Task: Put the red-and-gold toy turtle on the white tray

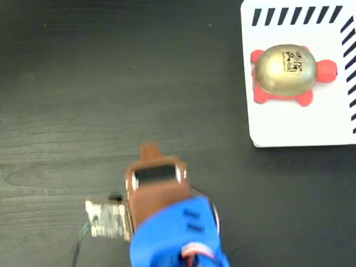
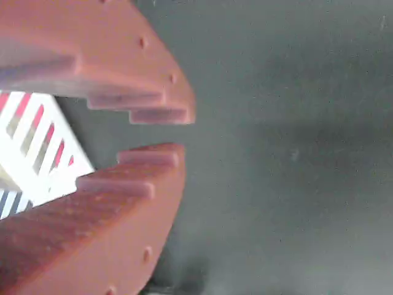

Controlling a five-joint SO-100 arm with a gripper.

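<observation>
We see the turtle point(image 1: 290, 74) sitting upright on the white tray point(image 1: 289, 125), well apart from our gripper point(image 2: 178, 132), whose jaws stand slightly parted and hold nothing. It looks light and rigid; the gold shell seems slick, so we would pinch low across its sides.

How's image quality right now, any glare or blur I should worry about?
Fixed view: soft but usable, with a broad sheen on the turtle shell and the tray near overexposed. Wrist view: end effector fingers close and blurry, the tray corner washed out, the table smeared.
</observation>
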